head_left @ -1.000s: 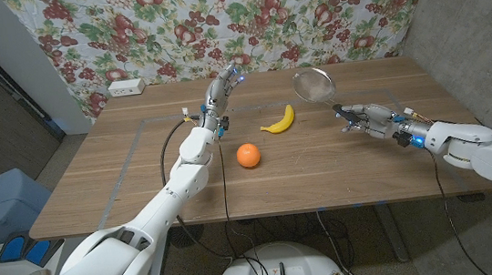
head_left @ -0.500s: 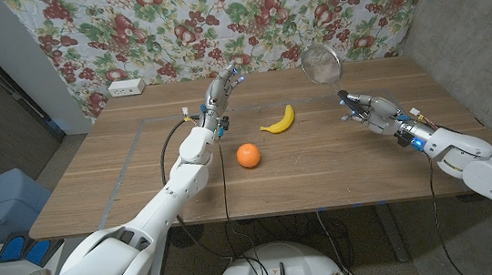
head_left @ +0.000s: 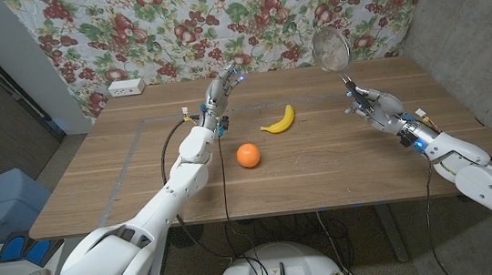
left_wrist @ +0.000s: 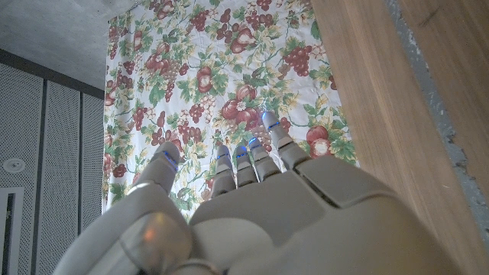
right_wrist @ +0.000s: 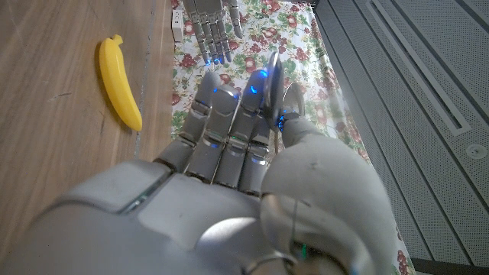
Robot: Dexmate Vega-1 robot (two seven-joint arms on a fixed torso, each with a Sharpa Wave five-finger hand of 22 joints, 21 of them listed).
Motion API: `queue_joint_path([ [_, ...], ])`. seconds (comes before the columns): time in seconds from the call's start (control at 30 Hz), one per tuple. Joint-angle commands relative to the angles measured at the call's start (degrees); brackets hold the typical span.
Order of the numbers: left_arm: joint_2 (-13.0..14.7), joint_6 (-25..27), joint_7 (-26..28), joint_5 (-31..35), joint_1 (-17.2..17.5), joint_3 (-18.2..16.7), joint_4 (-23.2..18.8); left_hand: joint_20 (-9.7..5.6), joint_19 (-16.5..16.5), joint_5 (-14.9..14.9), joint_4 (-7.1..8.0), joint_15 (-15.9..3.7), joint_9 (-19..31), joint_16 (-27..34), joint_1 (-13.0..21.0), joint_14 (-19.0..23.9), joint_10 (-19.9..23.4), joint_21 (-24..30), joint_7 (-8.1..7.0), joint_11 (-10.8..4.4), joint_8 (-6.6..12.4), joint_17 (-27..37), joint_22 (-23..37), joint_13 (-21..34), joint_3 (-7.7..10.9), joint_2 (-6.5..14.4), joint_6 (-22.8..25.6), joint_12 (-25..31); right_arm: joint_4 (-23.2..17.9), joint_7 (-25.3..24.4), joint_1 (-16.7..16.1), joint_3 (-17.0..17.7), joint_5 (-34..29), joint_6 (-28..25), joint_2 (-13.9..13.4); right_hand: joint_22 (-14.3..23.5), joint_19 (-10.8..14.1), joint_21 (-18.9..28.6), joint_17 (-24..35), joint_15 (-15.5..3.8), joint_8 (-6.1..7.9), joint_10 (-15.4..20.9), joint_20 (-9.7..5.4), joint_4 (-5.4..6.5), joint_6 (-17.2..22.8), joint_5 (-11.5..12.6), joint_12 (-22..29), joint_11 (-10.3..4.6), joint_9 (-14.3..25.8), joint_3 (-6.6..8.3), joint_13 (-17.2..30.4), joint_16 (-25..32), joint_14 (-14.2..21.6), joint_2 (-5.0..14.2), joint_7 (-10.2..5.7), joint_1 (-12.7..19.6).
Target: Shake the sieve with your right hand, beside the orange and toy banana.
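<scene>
Two hands are mine, one at the upper middle and one at the right of the frame. My right hand [head_left: 373, 106], at the right of the head view, grips the handle of the sieve [head_left: 331, 47], fingers [right_wrist: 229, 114] wrapped round it with the thumb on the other side. The sieve stands raised in the upper right of the frame, its mesh bowl up against the flowered cloth [head_left: 160, 18], clear of the wooden worktop [head_left: 122, 178]. My left hand [head_left: 223, 90] is in the upper middle of the frame, over the far part of the worktop, fingers [left_wrist: 252, 156] straight, close together and holding nothing. The toy banana [head_left: 279, 121] lies on the worktop near the centre, between my hands. The orange [head_left: 248, 156] sits just below and left of it. A white power strip [head_left: 125, 87] lies at the upper-left corner of the worktop.
</scene>
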Motion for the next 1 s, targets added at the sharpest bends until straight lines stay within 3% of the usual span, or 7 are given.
queue_joint_path([
  [0.03,-0.43,-0.34,-0.64,-0.33,-0.71,-0.03,1.46,-0.12,0.61,0.09,-0.14,-0.11,-0.01,0.37,-0.5,-0.31,-0.07,-0.12,0.46,0.24,0.37,-0.06,0.14,0.08,0.38,-0.02,0.14,0.36,0.97,1.79,0.85,-0.32,-0.02,-0.36,0.36,0.13,0.0,0.37,0.02,-5.29,0.15,1.36,-3.52,-0.9,0.58,0.35,-0.12,-2.28,0.15,1.36,0.14,-0.07,-0.01,0.68,0.33,0.27],
  [0.23,-0.74,-0.64,-0.95,-0.67,-0.99,-0.17,2.36,-0.1,0.65,0.09,-0.16,-0.13,0.0,0.38,-0.58,-0.29,-0.09,-0.16,0.5,0.25,0.37,-0.07,0.15,0.08,0.46,-0.04,0.14,0.36,0.11,-1.79,1.6,-1.35,-1.56,-3.45,-1.66,0.13,0.02,0.42,0.02,-5.29,0.09,1.42,-3.5,-0.93,0.58,0.36,-0.11,-2.35,0.12,1.38,0.14,-0.08,0.05,0.69,0.29,0.23],
  [0.53,-1.08,-1.04,-1.99,-1.26,-1.72,-0.33,3.94,-0.12,0.66,0.09,-0.2,-0.13,0.0,0.36,-0.7,-0.34,-0.11,-0.25,0.51,0.29,0.38,-0.07,0.15,0.08,0.59,-0.07,0.15,0.35,-2.94,-9.12,3.71,-3.8,-3.74,-13.21,-7.77,0.12,0.12,0.56,0.02,-5.28,0.03,1.58,-3.44,-1.03,0.68,0.35,-0.18,-2.24,0.12,1.48,-0.04,-0.11,0.16,0.76,0.57,0.21],
  [0.77,-1.27,-1.32,-2.35,-1.39,-2.14,-0.41,4.79,-0.12,0.66,0.09,-0.23,-0.12,0.0,0.37,-0.78,-0.31,-0.12,-0.32,0.51,0.29,0.37,-0.07,0.15,0.08,0.67,-0.1,0.11,0.35,-4.58,-12.45,9.03,-8.57,-6.07,-23.98,-13.05,0.12,0.15,0.65,0.02,-5.28,-0.03,1.52,-3.18,-1.23,0.61,0.34,-0.2,-2.0,0.19,1.68,-0.01,-0.12,0.23,0.89,0.83,0.4],
  [1.0,-1.26,-1.4,-2.17,-1.44,-2.03,-0.54,4.75,-0.12,0.69,0.09,-0.26,-0.07,0.0,0.35,-0.87,-0.34,-0.11,-0.38,0.49,0.32,0.36,-0.08,0.16,0.08,0.78,-0.11,0.07,0.36,-5.67,-13.91,12.62,-11.05,-6.12,-30.51,-15.48,0.11,0.49,0.84,0.01,-5.28,-0.2,1.71,-2.96,-1.38,0.54,0.28,-0.31,-1.95,0.09,1.83,-0.32,-0.1,0.34,0.95,1.08,0.53],
])
